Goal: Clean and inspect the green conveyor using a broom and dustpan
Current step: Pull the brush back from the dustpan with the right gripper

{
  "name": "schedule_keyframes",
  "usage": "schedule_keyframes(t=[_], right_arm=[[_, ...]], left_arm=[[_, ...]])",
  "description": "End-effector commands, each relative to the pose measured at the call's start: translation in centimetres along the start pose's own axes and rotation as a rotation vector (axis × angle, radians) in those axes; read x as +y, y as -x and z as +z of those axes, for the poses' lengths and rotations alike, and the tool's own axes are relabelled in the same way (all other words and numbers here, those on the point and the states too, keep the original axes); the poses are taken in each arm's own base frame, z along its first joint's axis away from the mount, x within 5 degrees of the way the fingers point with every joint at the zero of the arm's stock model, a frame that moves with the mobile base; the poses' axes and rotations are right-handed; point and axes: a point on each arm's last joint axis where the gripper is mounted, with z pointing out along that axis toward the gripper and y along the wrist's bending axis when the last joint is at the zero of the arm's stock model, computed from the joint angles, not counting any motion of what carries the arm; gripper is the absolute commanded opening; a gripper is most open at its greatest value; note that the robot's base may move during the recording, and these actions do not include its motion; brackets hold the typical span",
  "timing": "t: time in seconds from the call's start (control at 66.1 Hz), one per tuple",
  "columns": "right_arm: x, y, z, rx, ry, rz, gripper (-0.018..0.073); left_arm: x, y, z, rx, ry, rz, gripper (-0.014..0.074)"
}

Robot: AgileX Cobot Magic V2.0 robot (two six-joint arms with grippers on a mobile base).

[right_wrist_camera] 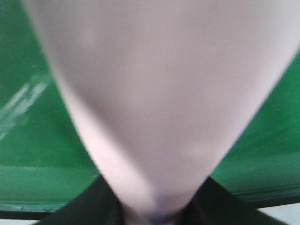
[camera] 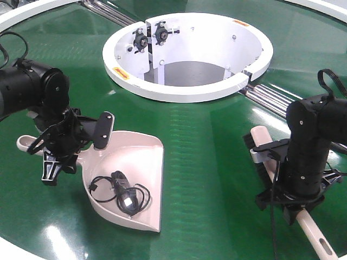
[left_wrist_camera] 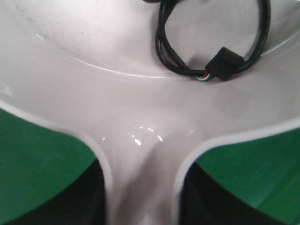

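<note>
On the glossy dark green conveyor surface (camera: 206, 146), the pale pink-beige plastic dustpan (camera: 138, 162) lay flat, its handle clamped in the jaws of the bent left arm (camera: 32, 89); the downturned right arm (camera: 309, 146) clamped the matching narrow broom (camera: 314, 234) in its jaws.

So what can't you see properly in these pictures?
- Front view: the right arm hides most of the broom's bristles.
- Right wrist view: the broom is only a pale blur, too close.
- Left wrist view: the top edge cuts off the cable in the dustpan.
</note>
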Motion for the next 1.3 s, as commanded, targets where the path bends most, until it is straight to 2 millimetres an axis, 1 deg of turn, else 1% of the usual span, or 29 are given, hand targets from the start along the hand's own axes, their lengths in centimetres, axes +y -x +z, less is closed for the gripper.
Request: schedule_keyframes(t=[0.0,0.514,0.635,0.786,1.013,1.104,1.195,1.285], right_arm=[[-0.3,-1.0,-1.5,0.016,-0.017,0.004,0.0063],[-0.3,-0.7,-1.3,0.014,-0.016,0.003,0.0301],[-0.3,-0.7,-1.3,0.008,-0.017,0.003,0.0341],[-0.3,-0.6,-1.3,-0.002,-0.017,0.003,0.0382],[-0.4,-0.5,-1.7,-0.037,-0.023,0.003,0.0403],[-0.5,-0.7,-2.2,-0.069,-0.027,0.004,0.0403],[-0.5,-1.0,-2.9,-0.108,-0.034,0.005,0.0403],[-0.6,-1.4,-3.7,-0.147,-0.046,0.004,0.0403]], left_arm=[[-0.1,0.4,-2.4,-0.038,0.061,-0.006,-0.0006],[0.0,0.7,-2.3,-0.075,0.064,-0.021,-0.0006],[0.0,0.7,-2.3,-0.072,0.062,-0.021,-0.0004],[-0.1,0.7,-2.4,-0.077,0.05,-0.024,0.0019],[-0.5,0.9,-2.4,-0.101,0.013,-0.04,0.0109],[-0.7,1.1,-2.4,-0.117,-0.007,-0.048,0.0162],[-0.7,1.1,-2.4,-0.118,-0.013,-0.052,0.0234],[-0.7,1.1,-2.4,-0.116,-0.014,-0.096,0.0308]])
